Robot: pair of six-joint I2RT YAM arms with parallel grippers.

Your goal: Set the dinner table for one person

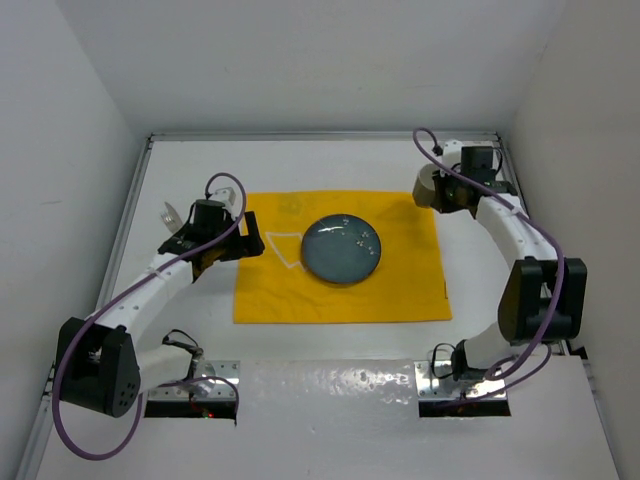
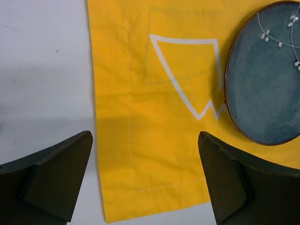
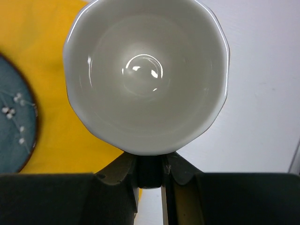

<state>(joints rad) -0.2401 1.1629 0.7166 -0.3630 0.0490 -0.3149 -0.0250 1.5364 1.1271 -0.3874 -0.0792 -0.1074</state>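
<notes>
The dinner table (image 1: 330, 160) is a white top with a yellow placemat (image 1: 300, 290) in its middle. A blue-grey plate (image 1: 342, 249) lies at the mat's centre. My left gripper (image 1: 248, 236) hovers over the mat's left edge, open with nothing between its fingers; the left wrist view has the gripper (image 2: 145, 135) above the mat (image 2: 154, 93), with the plate (image 2: 267, 79) at the right. My right gripper (image 3: 152, 161) is shut on the dark handle of a cup (image 3: 145, 70), white inside. That cup (image 1: 430, 186) is at the mat's far right corner; it hangs in my grip.
Silver cutlery lies on the table left of my left gripper. Metal rails (image 1: 128, 215) and white walls close the table in on the left, far and right sides. The arm bases (image 1: 200, 385) stand at the near edge.
</notes>
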